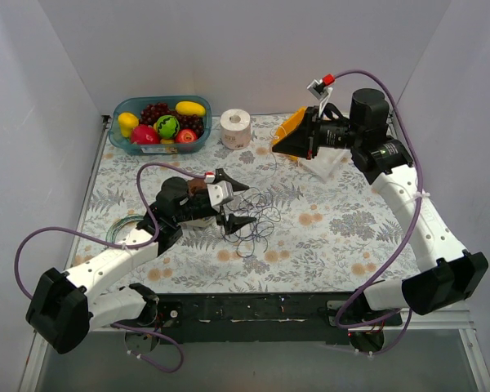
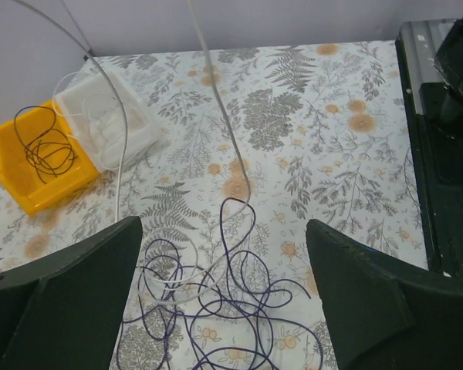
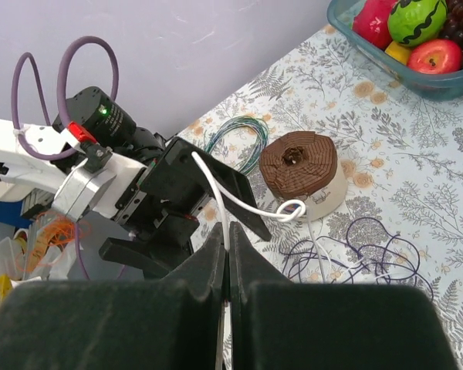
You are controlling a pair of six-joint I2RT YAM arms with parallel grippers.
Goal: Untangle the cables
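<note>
The cables (image 1: 255, 222) are thin dark purplish wires in loose overlapping loops on the flowered cloth at mid-table. In the left wrist view the tangle (image 2: 228, 304) lies between and below my left gripper's fingers. My left gripper (image 1: 240, 205) (image 2: 224, 223) is open and holds nothing, well above the tangle's left side. A thin white cable (image 2: 216, 100) rises out of the tangle to my right gripper (image 1: 281, 147) (image 3: 227, 233), which is shut on it (image 3: 216, 185), raised at the back of the table. The tangle also shows in the right wrist view (image 3: 366, 250).
A yellow bin (image 2: 19, 196) holding a coiled dark wire stands beside a clear bin (image 2: 135, 127) at the back right. A fruit basket (image 1: 121, 143) and a toilet roll (image 1: 235, 128) stand at the back. A greenish coil (image 1: 121, 231) and a brown-topped cup (image 3: 297, 166) lie at the left.
</note>
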